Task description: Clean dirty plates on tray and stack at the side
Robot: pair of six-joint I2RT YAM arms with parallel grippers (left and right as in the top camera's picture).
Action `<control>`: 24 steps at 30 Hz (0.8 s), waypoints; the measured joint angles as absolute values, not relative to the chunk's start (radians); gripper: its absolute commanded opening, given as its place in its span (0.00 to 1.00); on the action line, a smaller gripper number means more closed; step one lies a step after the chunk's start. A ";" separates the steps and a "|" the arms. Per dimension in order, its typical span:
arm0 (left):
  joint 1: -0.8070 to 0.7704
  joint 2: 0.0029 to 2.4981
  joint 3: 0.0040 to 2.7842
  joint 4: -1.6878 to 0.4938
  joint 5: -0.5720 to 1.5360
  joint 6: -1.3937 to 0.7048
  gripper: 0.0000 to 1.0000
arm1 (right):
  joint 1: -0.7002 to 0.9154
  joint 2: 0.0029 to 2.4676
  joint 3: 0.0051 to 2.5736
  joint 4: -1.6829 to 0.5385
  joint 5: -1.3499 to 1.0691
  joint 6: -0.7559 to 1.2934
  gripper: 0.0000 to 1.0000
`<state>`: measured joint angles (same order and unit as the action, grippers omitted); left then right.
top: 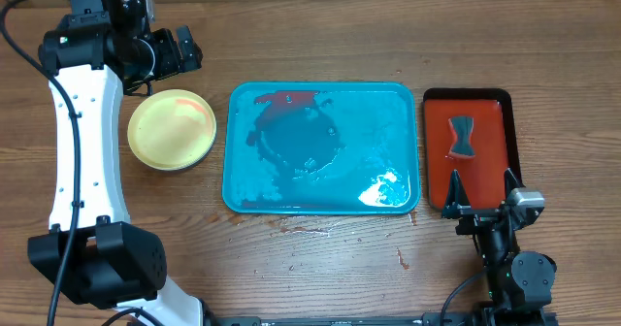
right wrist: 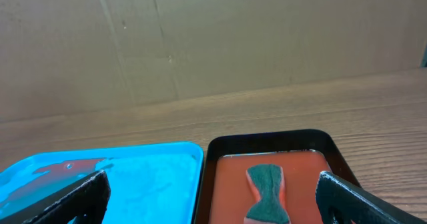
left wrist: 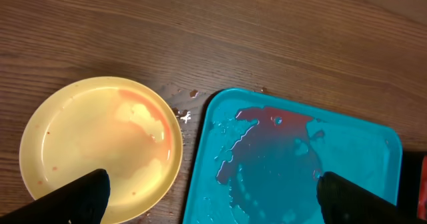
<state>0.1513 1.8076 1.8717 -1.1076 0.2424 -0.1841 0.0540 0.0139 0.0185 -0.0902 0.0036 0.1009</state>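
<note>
A pale yellow plate [top: 173, 129] with faint orange-red smears [left wrist: 143, 117] rests on the wooden table just left of the teal tray [top: 388, 122]. No plate lies on the tray, only water and a red sauce smear [top: 286, 100] near its far edge. My left gripper [top: 186, 49] hovers open beyond the plate, holding nothing. In the left wrist view its fingers [left wrist: 80, 197] straddle the plate's edge and the tray [left wrist: 347, 157]. At the table's near right my right gripper [top: 482, 198] is open and empty, over the red tray's near end.
A narrow red tray [top: 485, 122] with a dark rim stands right of the teal tray. A dark sponge [top: 461, 137] lies in it, also seen in the right wrist view [right wrist: 267, 187]. Small sauce drops [top: 310, 229] mark the table in front of the teal tray.
</note>
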 measured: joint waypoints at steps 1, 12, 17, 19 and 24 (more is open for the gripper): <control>0.149 1.800 1.872 -1.108 0.234 -0.184 1.00 | 0.054 0.014 0.019 -0.090 0.004 0.101 1.00; 0.060 1.480 1.702 -0.944 0.085 -0.183 1.00 | 0.055 0.014 0.019 -0.090 0.003 0.101 1.00; 0.060 1.290 1.411 -0.701 0.064 -0.183 1.00 | 0.055 0.014 0.019 -0.089 0.003 0.101 1.00; 0.060 1.221 1.261 -0.587 0.062 -0.171 1.00 | 0.055 0.014 0.019 -0.091 0.003 0.101 1.00; 0.060 1.046 0.894 -0.345 0.070 -0.093 1.00 | 0.055 0.013 0.019 -0.090 0.003 0.101 1.00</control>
